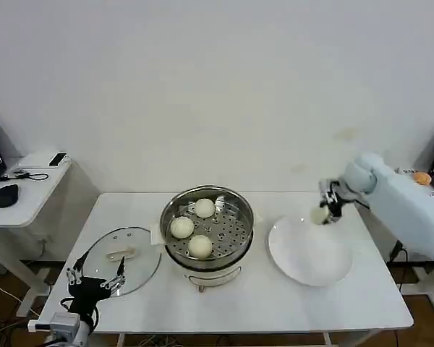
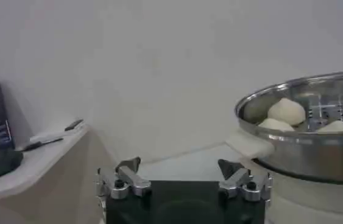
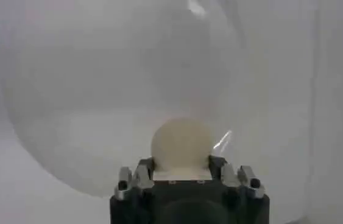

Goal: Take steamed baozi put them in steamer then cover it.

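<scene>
The fourth baozi (image 1: 319, 215) is held between the closed fingers of the right tool (image 1: 323, 212), lifted just above the far rim of the plate (image 1: 311, 271) on the right part of the worktop (image 1: 275, 303); in the right wrist view the bun (image 3: 182, 145) is seen gripped at its sides with the plate beneath it. The steamer (image 1: 235, 199) stands at the centre of the worktop, to the left of the right tool, and three baozi (image 1: 182, 227) already lie on its perforated tray, leaving the tray's right-hand part bare. The coming move is judged to turn on this: the carried bun must be taken leftwards over the steamer's near rim and lowered into that bare part, clear of the buns already set. The right arm is plainly the nearer one for this. The cover (image 1: 141, 267) lies flat on the worktop to the left of the steamer, its bar handle running roughly left to right. The left tool (image 1: 95, 277) hovers near the cover's front-left edge with its fingers spread wide and nothing between them, so it is the arm better placed for the cover; its open fingers are also seen in the left wrist view (image 2: 183, 178). No brand, label or legible writing is to be made out.
</scene>
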